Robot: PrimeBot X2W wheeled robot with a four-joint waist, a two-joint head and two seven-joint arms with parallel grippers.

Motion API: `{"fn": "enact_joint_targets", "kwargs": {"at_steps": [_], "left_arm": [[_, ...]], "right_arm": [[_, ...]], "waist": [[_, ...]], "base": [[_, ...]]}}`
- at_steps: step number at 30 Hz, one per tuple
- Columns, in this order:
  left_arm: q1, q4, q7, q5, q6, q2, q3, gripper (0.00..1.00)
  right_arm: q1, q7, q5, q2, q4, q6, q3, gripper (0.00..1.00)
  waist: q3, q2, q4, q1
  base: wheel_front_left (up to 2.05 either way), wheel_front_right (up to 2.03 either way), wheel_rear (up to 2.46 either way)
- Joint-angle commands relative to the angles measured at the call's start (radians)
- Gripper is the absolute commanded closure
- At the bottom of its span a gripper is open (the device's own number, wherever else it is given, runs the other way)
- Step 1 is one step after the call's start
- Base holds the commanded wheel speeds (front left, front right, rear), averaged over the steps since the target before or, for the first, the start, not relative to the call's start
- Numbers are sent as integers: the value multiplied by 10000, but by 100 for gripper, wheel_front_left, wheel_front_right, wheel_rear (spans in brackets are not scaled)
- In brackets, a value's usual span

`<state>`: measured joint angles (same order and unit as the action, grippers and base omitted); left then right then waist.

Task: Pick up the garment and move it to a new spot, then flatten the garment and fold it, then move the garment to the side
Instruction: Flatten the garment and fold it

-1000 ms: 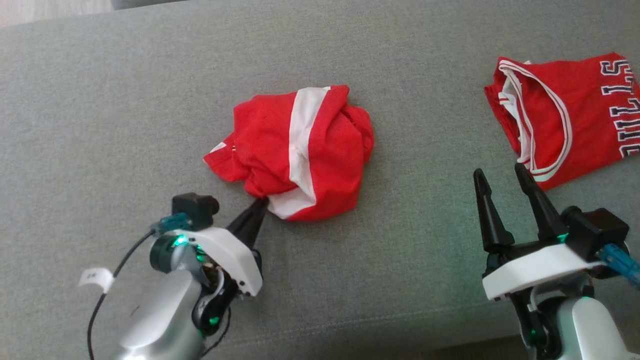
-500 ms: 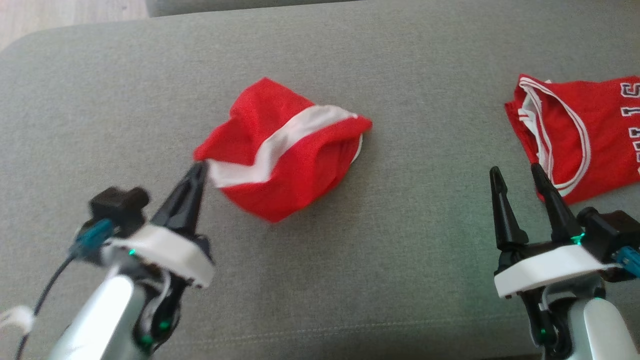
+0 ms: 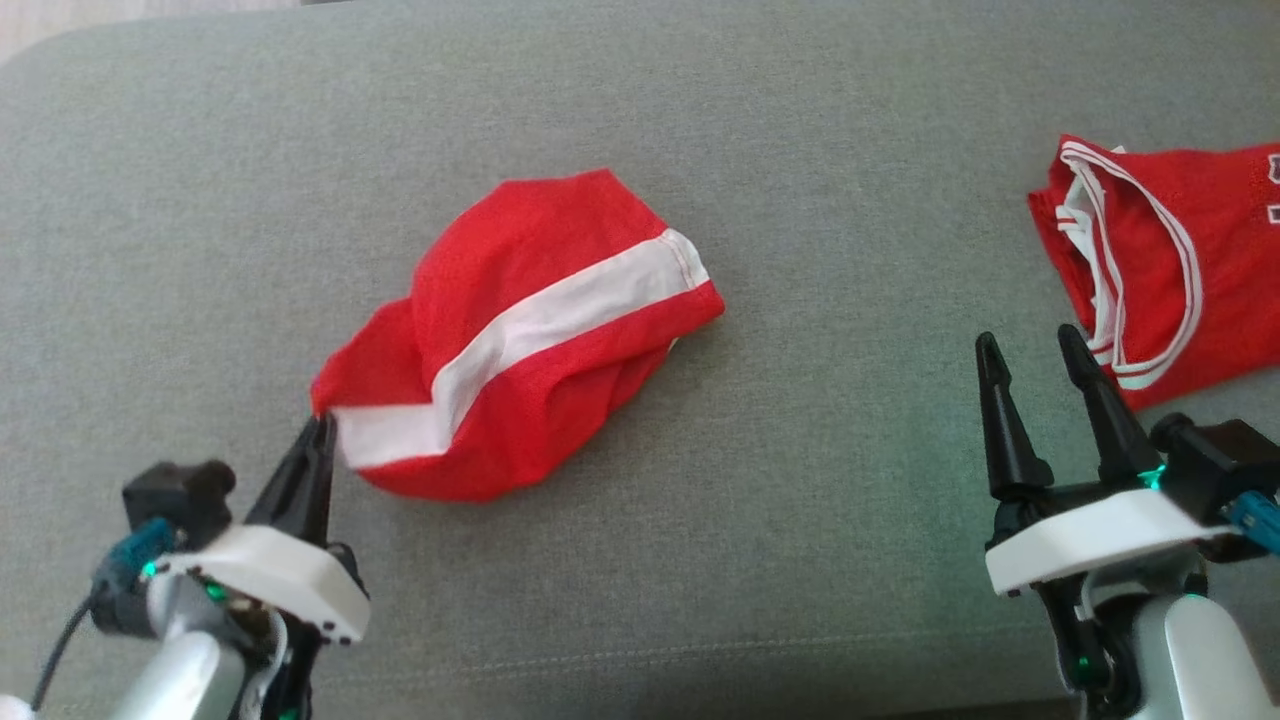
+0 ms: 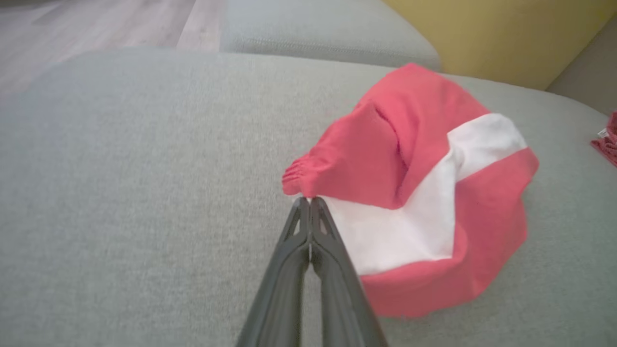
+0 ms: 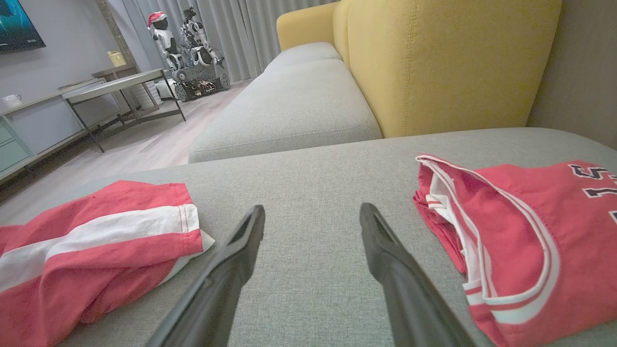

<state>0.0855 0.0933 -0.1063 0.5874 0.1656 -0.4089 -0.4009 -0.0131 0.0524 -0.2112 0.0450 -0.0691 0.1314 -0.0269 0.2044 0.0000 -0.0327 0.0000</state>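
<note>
The garment (image 3: 520, 330) is a pair of red shorts with a white stripe, lying loosely bunched on the grey sofa cushion (image 3: 700, 120). My left gripper (image 3: 322, 425) is shut on the garment's waistband corner at its lower left end. In the left wrist view the closed fingertips (image 4: 309, 202) pinch the elastic edge of the garment (image 4: 414, 193). My right gripper (image 3: 1030, 340) stands open and empty at the lower right, well apart from the garment (image 5: 91, 246); in its own view the right gripper (image 5: 312, 217) points over bare cushion.
A folded red jersey (image 3: 1170, 250) with white trim lies at the right edge, just beyond my right fingers; it is also in the right wrist view as the jersey (image 5: 520, 231). A yellow backrest (image 5: 448, 62) rises behind the cushion. Wooden floor (image 4: 96, 24) lies past the far left edge.
My left gripper has dragged the garment leftward and toward me, stretching it out longer and flatter. The camera has shifted slightly. The right gripper has held still.
</note>
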Motion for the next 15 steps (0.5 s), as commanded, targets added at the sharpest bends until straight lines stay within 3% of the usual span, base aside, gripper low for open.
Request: {"fn": "enact_joint_targets", "kwargs": {"at_steps": [1,2,3,4,10,15], "left_arm": [[445,105,-211,95,-121,-65,408,100],[483,364,-328,167,-184,35,414,68],[515,611,-432,199,-231,105,409,11],[545,825,-539,220,-273,166,403,0],[643,1327,-1068,122,-258,350,479,0],[653,848,-1409,-308,-24,348,668,0]], "right_arm": [[-386,-78,-25,52,-358,-7,-262,0],[-389,-69,-14,52,-350,-7,-271,0],[-389,-58,-1,52,-343,-7,-276,0],[-389,-46,20,52,-342,-7,-279,0],[-365,0,122,52,-414,-7,-296,0],[-369,22,301,52,-523,-7,-297,0]], "waist": [[12,0,-42,0],[4,0,-53,0],[-13,0,-65,0],[-36,0,-79,0],[-229,0,-36,0],[-473,0,147,0]], "base": [[0,0,0],[0,0,0],[0,0,0],[0,0,0],[0,0,0],[0,0,0]]}}
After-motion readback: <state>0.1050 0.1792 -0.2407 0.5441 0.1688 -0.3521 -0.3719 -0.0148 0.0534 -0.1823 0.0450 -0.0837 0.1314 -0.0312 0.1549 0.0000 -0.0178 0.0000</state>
